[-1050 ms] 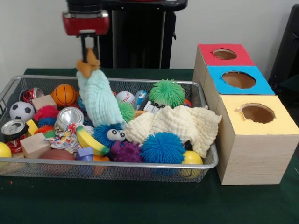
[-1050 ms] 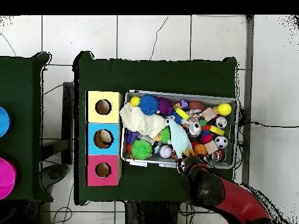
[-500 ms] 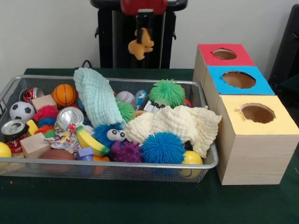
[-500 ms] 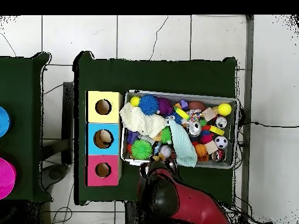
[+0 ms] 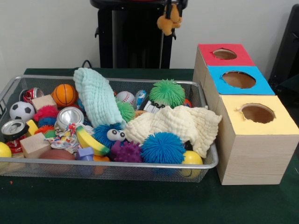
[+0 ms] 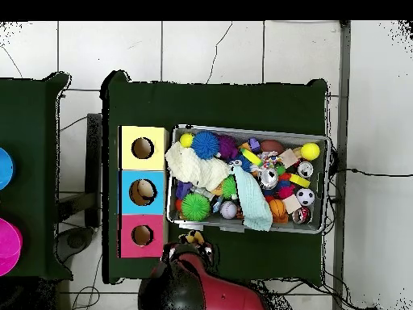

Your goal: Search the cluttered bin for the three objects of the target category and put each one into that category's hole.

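A small orange plush toy (image 5: pixel 168 22) hangs high above the table's far edge, between the wire bin (image 5: pixel 117 165) and the red-topped box (image 5: pixel 210 52). My gripper (image 5: pixel 171 6) is shut on its upper part, and only the fingertips show at the top edge. In the overhead view the plush toy (image 6: pixel 192 237) lies just outside the bin (image 6: pixel 242 228), beside the red box (image 6: pixel 129 236), with the arm's head (image 6: pixel 184 284) below it. The blue-topped box (image 5: pixel 219 74) and yellow-topped box (image 5: pixel 280 122) stand in line with the red one, each with a round hole.
The bin holds a mint cloth (image 5: pixel 97 98), a cream cloth (image 5: pixel 182 123), spiky balls (image 5: pixel 162 147), cans (image 5: pixel 70 116), small sports balls (image 5: pixel 64 94), wooden blocks (image 5: pixel 33 145) and a banana (image 5: pixel 91 141). A black stand (image 5: pixel 131 37) rises behind the bin.
My gripper has lifted the orange plush toy out of the bin and carried it sideways toward the boxes. The mint cloth slid off it and stayed in the bin.
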Controlling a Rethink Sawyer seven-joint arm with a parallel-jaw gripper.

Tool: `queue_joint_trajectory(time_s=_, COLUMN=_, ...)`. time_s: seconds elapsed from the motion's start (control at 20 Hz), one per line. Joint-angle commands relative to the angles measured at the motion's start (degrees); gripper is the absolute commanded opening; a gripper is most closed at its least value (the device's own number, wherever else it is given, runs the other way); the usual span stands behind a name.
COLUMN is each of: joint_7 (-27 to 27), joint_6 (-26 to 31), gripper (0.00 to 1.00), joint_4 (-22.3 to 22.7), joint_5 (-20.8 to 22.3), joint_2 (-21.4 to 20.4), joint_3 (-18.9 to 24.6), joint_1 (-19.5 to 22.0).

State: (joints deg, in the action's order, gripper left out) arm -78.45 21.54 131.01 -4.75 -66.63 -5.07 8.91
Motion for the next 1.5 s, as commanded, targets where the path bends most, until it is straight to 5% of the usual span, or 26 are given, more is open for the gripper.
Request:
queue_joint_trajectory(time_s=0.05, joint_7=-23.87, joint_6=3.10, gripper=0.00, joint_4=7.80, joint_5=-6.56, joint_2=0.31, joint_3=-4.69, joint_1=-3.85)
queue_joint_trajectory(time_s=0.7, joint_7=-37.63, joint_6=-14.68, gripper=0.00, joint_4=12.87, joint_5=-11.36, joint_2=8.05, joint_3=-3.01, joint_1=-12.72)
queue_joint_trajectory(time_s=0.95, joint_7=-43.01, joint_6=-17.19, gripper=0.00, joint_4=13.14, joint_5=-15.17, joint_2=10.26, joint_3=-2.25, joint_1=-18.60)
queue_joint_trajectory(time_s=1.35, joint_7=-53.26, joint_6=-24.21, gripper=0.00, joint_4=15.02, joint_5=-21.07, joint_2=15.36, joint_3=6.99, joint_1=-21.50)
queue_joint_trajectory(time_s=1.5, joint_7=-54.81, joint_6=-23.27, gripper=0.00, joint_4=13.65, joint_5=-23.12, joint_2=15.91, joint_3=6.01, joint_1=-24.61)
